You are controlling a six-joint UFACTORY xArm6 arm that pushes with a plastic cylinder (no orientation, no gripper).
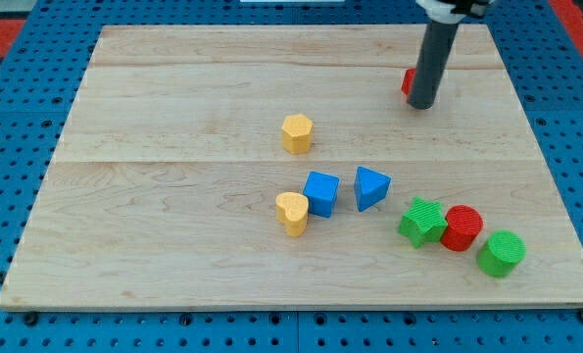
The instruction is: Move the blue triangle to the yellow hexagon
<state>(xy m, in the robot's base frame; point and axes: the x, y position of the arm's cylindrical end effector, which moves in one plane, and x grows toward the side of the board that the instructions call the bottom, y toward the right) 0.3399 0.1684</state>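
The blue triangle (pixel 370 186) lies right of the board's middle. The yellow hexagon (pixel 297 132) lies up and to the left of it, well apart. My tip (pixel 421 104) rests near the view's top right, far above and to the right of the blue triangle. A small red block (pixel 408 82) sits just behind the rod, mostly hidden by it.
A blue cube (pixel 320 193) touches a yellow heart (pixel 292 212) just left of the triangle. A green star (pixel 422 221), a red cylinder (pixel 461 227) and a green cylinder (pixel 501 253) cluster at the lower right. The wooden board (pixel 173 245) lies on blue pegboard.
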